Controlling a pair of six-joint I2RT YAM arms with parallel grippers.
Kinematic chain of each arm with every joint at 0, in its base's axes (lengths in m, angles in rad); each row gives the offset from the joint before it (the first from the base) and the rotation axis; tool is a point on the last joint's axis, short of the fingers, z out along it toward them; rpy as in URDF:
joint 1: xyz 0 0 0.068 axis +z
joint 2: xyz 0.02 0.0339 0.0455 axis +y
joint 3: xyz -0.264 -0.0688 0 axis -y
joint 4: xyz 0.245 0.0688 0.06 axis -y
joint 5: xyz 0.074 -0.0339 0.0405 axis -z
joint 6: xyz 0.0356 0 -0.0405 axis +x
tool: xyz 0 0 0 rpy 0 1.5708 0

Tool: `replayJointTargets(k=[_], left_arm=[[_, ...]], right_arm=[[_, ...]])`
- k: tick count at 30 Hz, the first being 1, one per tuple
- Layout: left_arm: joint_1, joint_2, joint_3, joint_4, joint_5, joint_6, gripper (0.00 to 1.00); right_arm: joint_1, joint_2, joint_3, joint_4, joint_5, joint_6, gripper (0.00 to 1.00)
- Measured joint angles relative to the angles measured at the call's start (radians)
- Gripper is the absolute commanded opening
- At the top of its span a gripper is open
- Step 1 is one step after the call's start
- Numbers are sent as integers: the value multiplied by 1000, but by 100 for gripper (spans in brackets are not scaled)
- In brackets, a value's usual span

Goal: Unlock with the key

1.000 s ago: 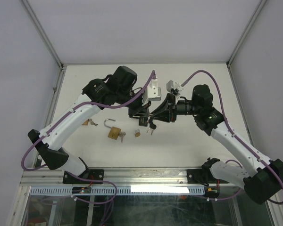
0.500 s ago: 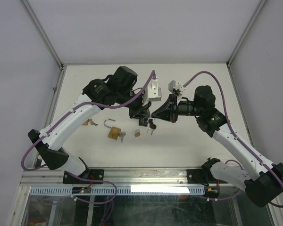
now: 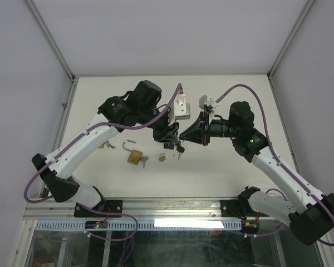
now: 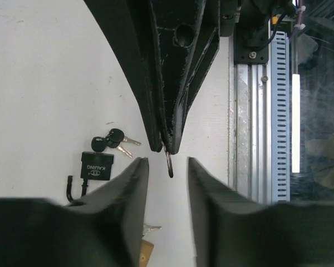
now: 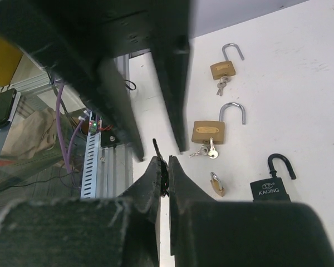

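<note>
right claw [image 5: 163,162]: clenched on key [image 4: 168,162], above mid-counter [image 3: 222,169] | left claw [image 4: 165,166]: released, tips flanking key, gap seen in both wrist views | black padlock [image 5: 271,187]: on counter beneath claws, shackle open

Padlock [image 5: 208,132] on table [image 5: 300,83], keys [image 5: 203,150] beside

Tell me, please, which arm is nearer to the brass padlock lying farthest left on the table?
Left. The left arm has its forearm right beside that padlock; the right arm comes in from the opposite side, far from it.
</note>
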Motion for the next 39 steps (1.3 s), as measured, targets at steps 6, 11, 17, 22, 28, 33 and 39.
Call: replayJointTargets(k=[6,11,17,22,28,33,39], left_arm=[[22,-77,-156,132,-11,-57,97],[34,-137,-287,225,-99,-104,96],[27,-97,-484,273,-280,-190,99],[-14,50,-522,300,-405,-235,98],[-27,107,-594,359,-456,-238,76],[-27,174,-610,397,-499,-221,54],[-27,209,-621,438,-531,-212,52]], right_arm=[[-1,-38,0,-49,24,0,0],[-8,-105,-26,-95,115,4,0],[-10,-166,-76,-160,336,34,0],[-12,-195,-105,-191,438,55,0],[-13,-220,-126,-196,467,68,0],[-13,-220,-130,-196,467,69,0],[-13,-219,-130,-196,467,69,0]])
